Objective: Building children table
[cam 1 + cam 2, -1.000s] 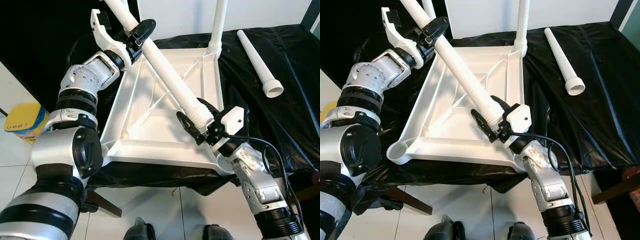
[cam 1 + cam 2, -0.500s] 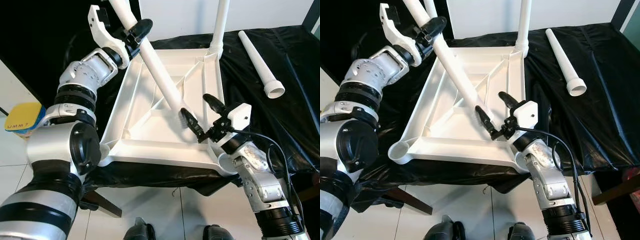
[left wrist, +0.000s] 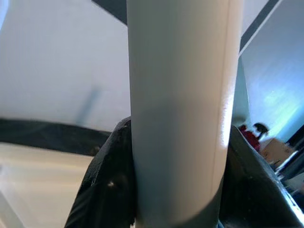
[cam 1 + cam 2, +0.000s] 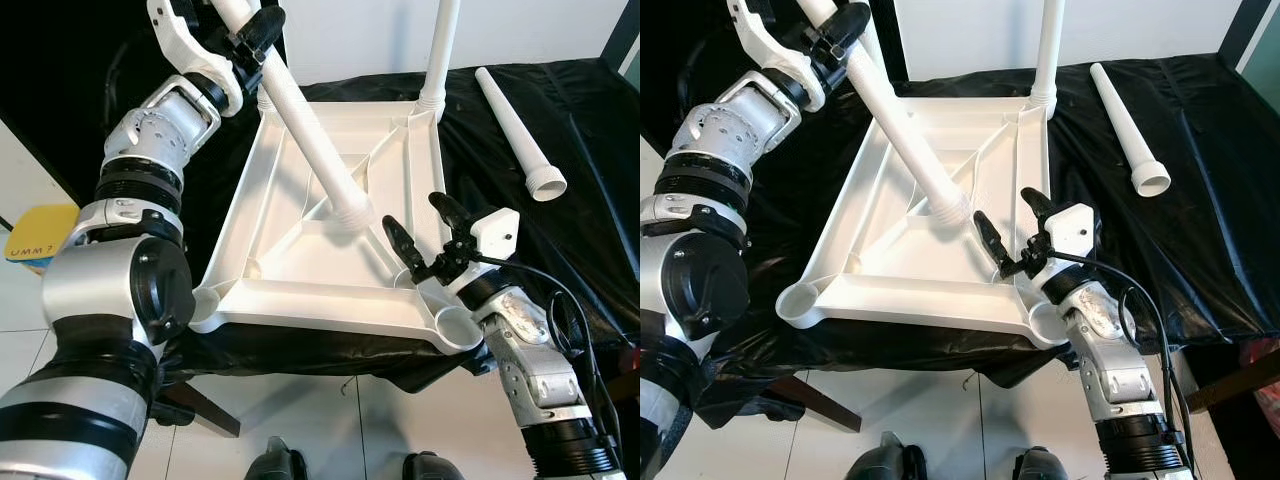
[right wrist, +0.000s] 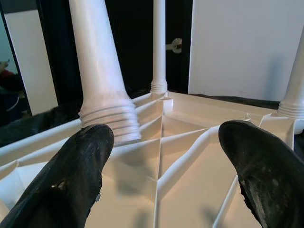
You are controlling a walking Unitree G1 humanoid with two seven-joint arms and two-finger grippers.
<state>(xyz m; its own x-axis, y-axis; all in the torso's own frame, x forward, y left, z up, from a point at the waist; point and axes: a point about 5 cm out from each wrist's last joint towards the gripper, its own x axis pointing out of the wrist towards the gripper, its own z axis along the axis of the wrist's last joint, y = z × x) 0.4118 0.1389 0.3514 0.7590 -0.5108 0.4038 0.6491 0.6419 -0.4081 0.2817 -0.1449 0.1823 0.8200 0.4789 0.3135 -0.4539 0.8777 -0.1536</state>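
Left eye view: the left gripper (image 4: 258, 28) is raised at the far left corner of the tabletop (image 4: 300, 270), its black fingers (image 3: 107, 180) clamped around the upper part of a white leg (image 4: 310, 135). That leg slants down to the right, its threaded, flared end hanging in the air above the middle of the tabletop, which lies upside down on a black cloth (image 4: 590, 230). Two more legs stand upright in the far corner sockets, one (image 5: 158, 45) at the left, one (image 4: 440, 50) at the right. Near the tabletop's near right corner the right gripper (image 4: 425, 235) hovers with its fingers spread wide, holding nothing, just beside the leg's end. Further right a loose leg (image 4: 515, 130) lies on the cloth, well apart from the tabletop.
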